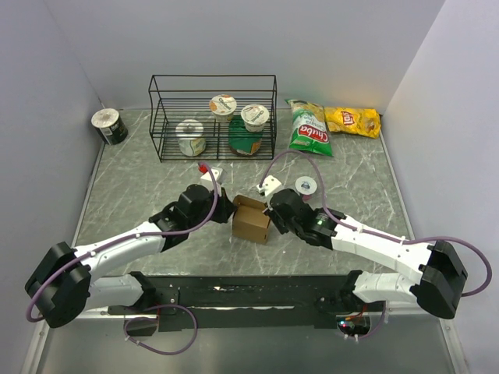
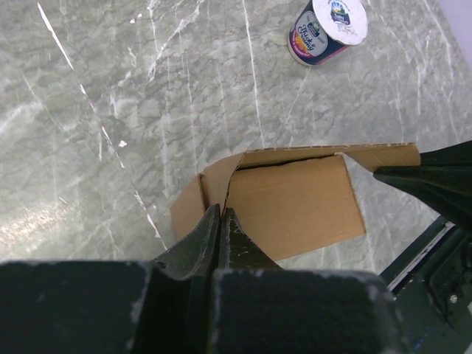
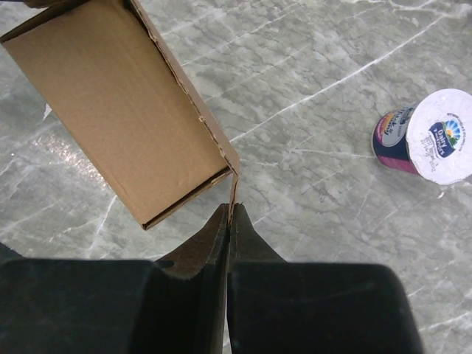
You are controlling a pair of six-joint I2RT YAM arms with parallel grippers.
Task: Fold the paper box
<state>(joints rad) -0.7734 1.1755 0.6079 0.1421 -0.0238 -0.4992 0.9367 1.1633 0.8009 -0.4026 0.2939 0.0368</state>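
The paper box [image 1: 251, 220] is plain brown cardboard, partly formed, held between my two arms at the middle of the table. My left gripper [image 1: 228, 210] pinches its left side. In the left wrist view that gripper [image 2: 221, 212] is shut on a thin upright flap of the paper box [image 2: 295, 203]. My right gripper [image 1: 273, 212] pinches the box's right side. Seen from the right wrist, the right gripper [image 3: 229, 210] is shut on a thin flap edge hanging from the paper box [image 3: 118, 96], which shows one open end.
A yogurt cup [image 1: 306, 187] stands just behind the right gripper, also seen as a cup [image 3: 428, 136] and as a cup [image 2: 328, 29]. A black wire rack [image 1: 213, 117] with several cups stands at the back. Two chip bags [image 1: 331, 125] and a can [image 1: 109, 126] lie at the back.
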